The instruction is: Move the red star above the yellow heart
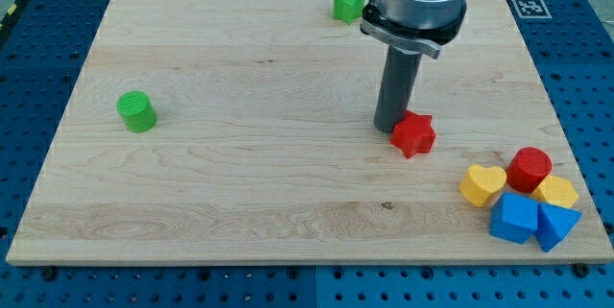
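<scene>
Two blue blocks (526, 219) sit nearest, at the view's bottom right, with the yellow heart (482, 184), one yellow block (557, 192) and one red cylinder (529, 168). My tip (389, 128) grasps nothing, touching the single red star (413, 133) from its left. Two green blocks: cylinder (136, 111), star (348, 4).

The arm (422, 1) is cut off by the view's top; the red star partly hides my tip.

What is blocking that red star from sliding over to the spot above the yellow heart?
Nothing visible. My tip sits right at the red star, on its left. Bare board lies between the star and the spot above the yellow heart; the red cylinder stands just right of that spot.
</scene>
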Available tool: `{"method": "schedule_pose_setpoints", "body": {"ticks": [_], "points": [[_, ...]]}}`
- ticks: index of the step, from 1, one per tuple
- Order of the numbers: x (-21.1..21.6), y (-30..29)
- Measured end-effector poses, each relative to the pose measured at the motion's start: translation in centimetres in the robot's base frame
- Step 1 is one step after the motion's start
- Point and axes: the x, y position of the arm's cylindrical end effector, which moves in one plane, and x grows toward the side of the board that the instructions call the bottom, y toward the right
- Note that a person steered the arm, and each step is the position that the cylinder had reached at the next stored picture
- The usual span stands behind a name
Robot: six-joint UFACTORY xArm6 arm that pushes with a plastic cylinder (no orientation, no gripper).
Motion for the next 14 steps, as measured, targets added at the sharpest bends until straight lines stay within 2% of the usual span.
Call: {"method": "schedule_pose_setpoints", "body": {"ticks": [2, 6, 12, 14], "points": [[1.3, 3.1], [5.3, 1.9], [5.3, 5.2], [0.4, -0.1]]}}
